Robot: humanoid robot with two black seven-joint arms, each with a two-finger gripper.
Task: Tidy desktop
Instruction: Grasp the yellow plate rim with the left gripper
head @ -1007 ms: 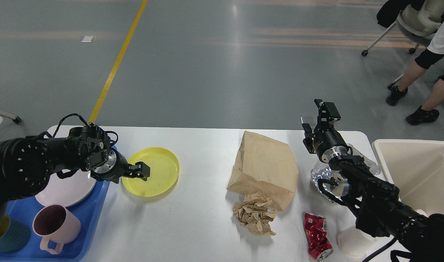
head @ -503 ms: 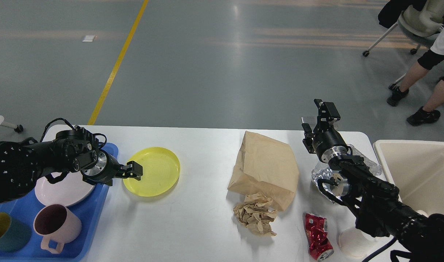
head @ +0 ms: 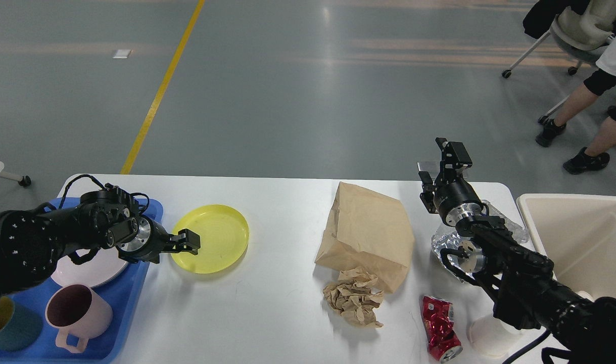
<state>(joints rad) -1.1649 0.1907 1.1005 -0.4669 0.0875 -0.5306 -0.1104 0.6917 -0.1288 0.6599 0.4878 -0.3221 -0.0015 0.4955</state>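
Left end effector now sits at the near-left rim of the yellow plate, having drawn back from over the dish a second ago; whether its fingers pinch the rim or merely touch it I cannot tell. That retreat toward the blue tray on the left edge of the surface suggests the plate goes there next, beside the white plate and pink mug. Right end effector has not moved, raised over the far-right corner, fingers apart and empty. Paper bag, crumpled paper and crushed can lie unsorted on the right half.
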